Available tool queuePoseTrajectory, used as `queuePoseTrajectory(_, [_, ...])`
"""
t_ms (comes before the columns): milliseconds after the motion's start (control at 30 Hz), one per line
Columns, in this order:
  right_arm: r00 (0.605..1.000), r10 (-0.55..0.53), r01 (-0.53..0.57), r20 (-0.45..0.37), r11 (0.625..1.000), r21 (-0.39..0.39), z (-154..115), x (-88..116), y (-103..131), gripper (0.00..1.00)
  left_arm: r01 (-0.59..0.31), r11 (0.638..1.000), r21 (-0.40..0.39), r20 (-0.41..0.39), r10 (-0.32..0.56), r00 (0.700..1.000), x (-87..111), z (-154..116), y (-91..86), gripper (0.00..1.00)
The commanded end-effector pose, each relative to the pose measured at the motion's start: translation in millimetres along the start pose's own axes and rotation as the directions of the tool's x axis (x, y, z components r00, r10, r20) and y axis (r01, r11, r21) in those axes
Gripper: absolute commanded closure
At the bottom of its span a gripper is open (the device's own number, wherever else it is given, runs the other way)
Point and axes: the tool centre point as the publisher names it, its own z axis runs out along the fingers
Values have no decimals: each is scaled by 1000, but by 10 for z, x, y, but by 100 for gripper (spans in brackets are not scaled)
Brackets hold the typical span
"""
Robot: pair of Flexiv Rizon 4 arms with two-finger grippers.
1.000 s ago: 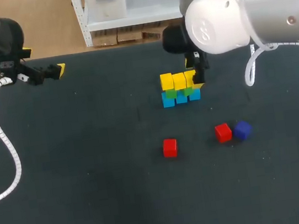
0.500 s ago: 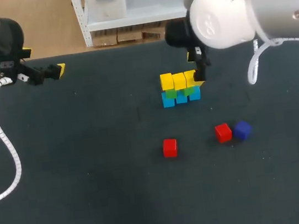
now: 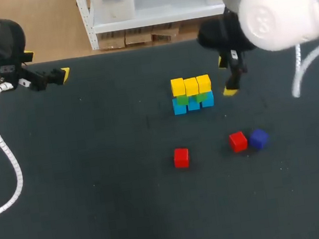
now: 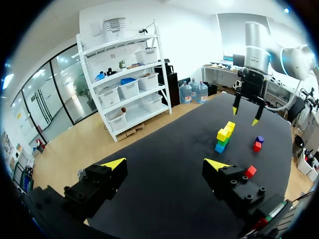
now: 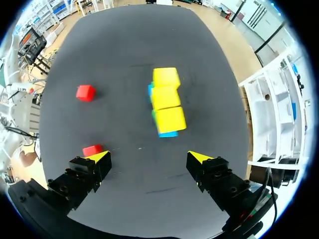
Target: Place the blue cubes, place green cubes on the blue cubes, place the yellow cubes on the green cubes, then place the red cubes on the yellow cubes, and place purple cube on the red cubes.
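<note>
Hovering beside yellow cubes point(image 3: 190, 85), right gripper point(image 5: 149, 158) spread wide, empty; left gripper point(image 4: 165, 164) also apart, empty.

Head camera: high behind, looking down on bench point(image 3: 101, 211). Left wrist: far, facing across. Right wrist: close above, facing down. All share cube stack point(image 3: 191, 94).

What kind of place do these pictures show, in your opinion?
Probably a robot test bench: a dark table, the left gripper and right gripper of two arms, and a stack of cubes in coloured layers.
</note>
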Motion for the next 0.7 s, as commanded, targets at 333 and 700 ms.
queuePoseTrajectory(333, [999,-27,28,-18,997,78,333,129,621,0,-3,1000,17,8,3,1000,18,-12,37,0])
queuePoseTrajectory(700, [996,-62,68,-64,994,85,499,200,698,0,-3,1000,17,8,3,1000,18,-12,37,0])
